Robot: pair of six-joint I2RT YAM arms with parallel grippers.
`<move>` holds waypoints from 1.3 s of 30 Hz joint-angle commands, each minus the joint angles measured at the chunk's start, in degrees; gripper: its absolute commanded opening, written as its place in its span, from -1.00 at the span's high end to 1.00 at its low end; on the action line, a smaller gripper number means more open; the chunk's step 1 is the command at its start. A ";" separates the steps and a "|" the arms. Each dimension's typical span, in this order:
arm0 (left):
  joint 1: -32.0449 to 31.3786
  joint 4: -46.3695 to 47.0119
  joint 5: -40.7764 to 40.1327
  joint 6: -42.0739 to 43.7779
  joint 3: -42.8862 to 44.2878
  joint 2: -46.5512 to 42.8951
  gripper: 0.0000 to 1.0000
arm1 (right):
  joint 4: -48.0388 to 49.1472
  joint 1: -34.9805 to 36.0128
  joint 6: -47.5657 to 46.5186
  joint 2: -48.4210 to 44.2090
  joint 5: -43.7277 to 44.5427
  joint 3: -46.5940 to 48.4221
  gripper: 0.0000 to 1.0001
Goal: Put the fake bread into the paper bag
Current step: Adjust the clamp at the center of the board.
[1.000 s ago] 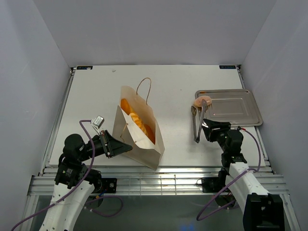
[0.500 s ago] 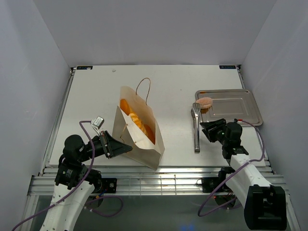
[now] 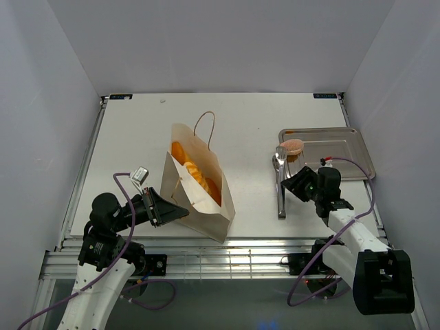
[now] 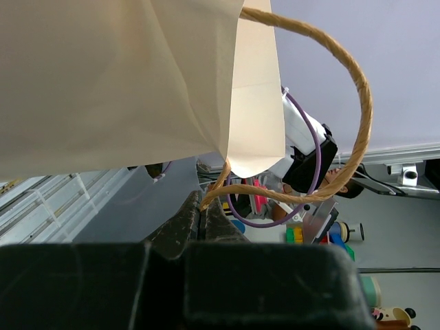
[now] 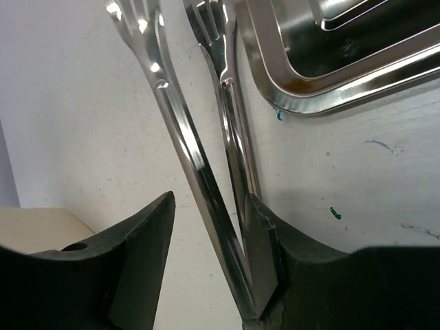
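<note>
The paper bag (image 3: 199, 189) stands tilted at mid-table, mouth open, with orange fake bread (image 3: 196, 175) inside. My left gripper (image 3: 180, 212) is shut on the bag's near cord handle (image 4: 357, 103); the bag wall (image 4: 124, 75) fills the left wrist view above the gripper (image 4: 199, 210). A pinkish round bun (image 3: 294, 146) lies on the left part of the silver tray (image 3: 344, 155). My right gripper (image 3: 294, 184) is open just above the metal tongs (image 3: 280, 185). The tongs' two arms (image 5: 199, 165) lie on the table beyond its fingers (image 5: 210, 199), not yet between them.
The tray rim (image 5: 330, 82) runs just right of the tongs' tips. A tan patch (image 5: 34, 227) sits at the lower left of the right wrist view. The bag's far handle (image 3: 205, 127) stands up from its rim.
The tongs have drawn back from the bun and now lie flat on the table. The bun rests on the left part of the tray. My right gripper has shifted along the tongs. The left arm is still.
</note>
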 commanded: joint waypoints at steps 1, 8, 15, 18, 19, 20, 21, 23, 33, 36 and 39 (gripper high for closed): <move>-0.12 -2.00 0.50 0.77 0.96 -0.26 1.00 | 1.18 1.61 -5.01 -0.29 0.32 0.22 -0.03; -0.12 -2.18 0.41 0.86 1.05 -0.27 1.00 | 4.44 4.33 -6.24 1.46 -0.65 -0.67 0.04; -0.12 -2.97 0.23 1.04 1.57 -0.53 1.00 | 7.33 5.92 -6.86 4.45 0.49 -2.33 0.17; -0.12 -3.41 0.23 1.21 1.66 -0.62 1.00 | 8.91 7.23 -7.38 5.24 0.85 -2.77 0.23; -0.12 -3.59 0.15 1.30 1.66 -0.70 1.00 | 9.18 7.59 -7.47 5.25 1.02 -2.86 0.28; -0.12 -3.68 0.15 1.21 1.66 -0.79 1.00 | 9.18 8.37 -7.73 5.25 1.46 -2.78 0.32; -0.12 -3.59 0.15 1.21 1.66 -0.79 1.00 | 9.01 8.90 -7.91 5.25 2.33 -2.34 0.36; -0.12 -3.68 0.06 1.21 1.66 -0.79 1.00 | 8.22 10.65 -8.70 4.98 4.43 -1.55 0.52; -0.12 -3.76 -0.47 1.04 1.66 -0.88 1.00 | -3.55 26.56 -10.72 11.47 24.82 10.75 0.85; -0.12 -3.76 -0.38 0.68 1.66 -0.97 1.00 | -4.97 31.40 -11.34 15.52 28.97 14.44 0.83; -0.12 -3.76 -0.38 0.42 1.66 -1.14 1.00 | -7.51 33.95 -11.34 19.82 31.25 17.96 0.74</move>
